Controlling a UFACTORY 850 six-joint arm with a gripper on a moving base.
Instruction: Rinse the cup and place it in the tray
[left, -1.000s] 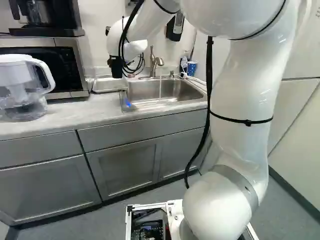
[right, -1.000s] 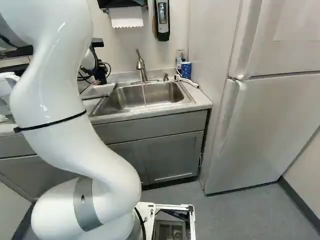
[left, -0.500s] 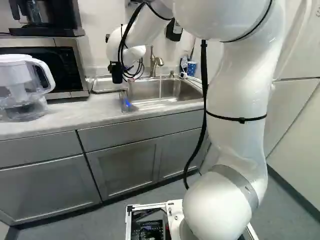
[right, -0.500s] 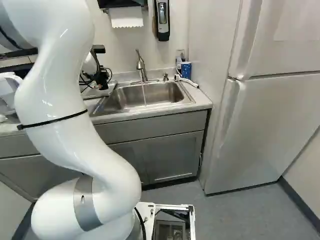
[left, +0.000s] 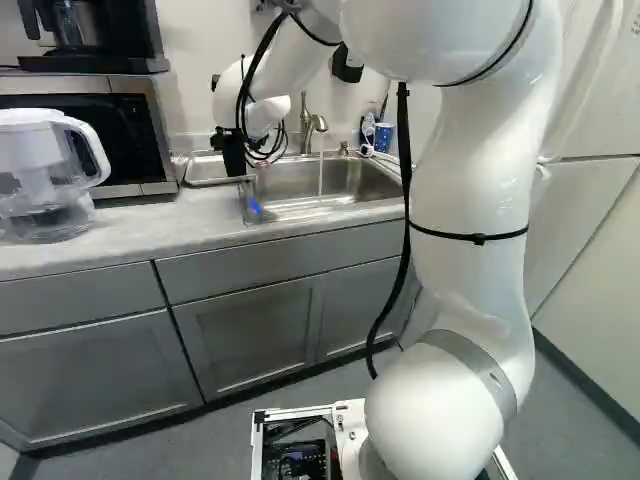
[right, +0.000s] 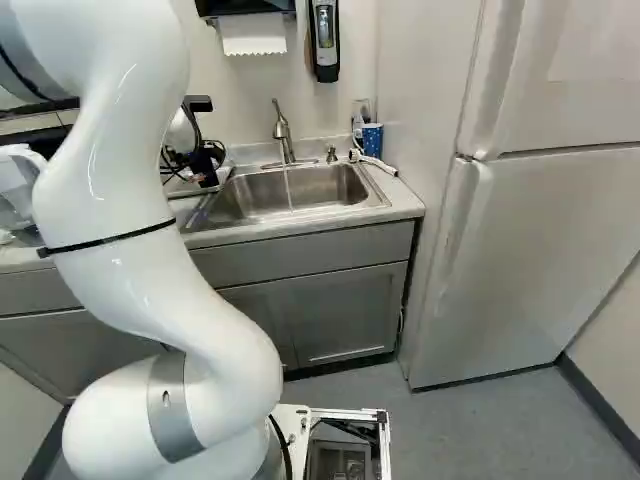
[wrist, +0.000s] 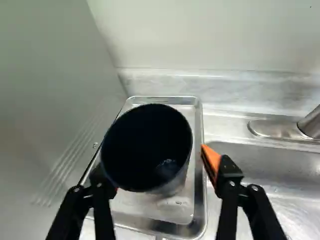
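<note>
While the gripper (left: 234, 163) stands with two fingers wide, one cup (wrist: 148, 150) sits between them, upright in one tray (wrist: 199, 212). A narrow gap parts the cup from the sink-side finger; contact at the other is unclear. Tray rim shows ahead of the cup. Beside lies one sink (wrist: 270, 165), one faucet (wrist: 312, 122) farther off. The arm (left: 480, 170) arches over, the gripper angled downward.
</note>
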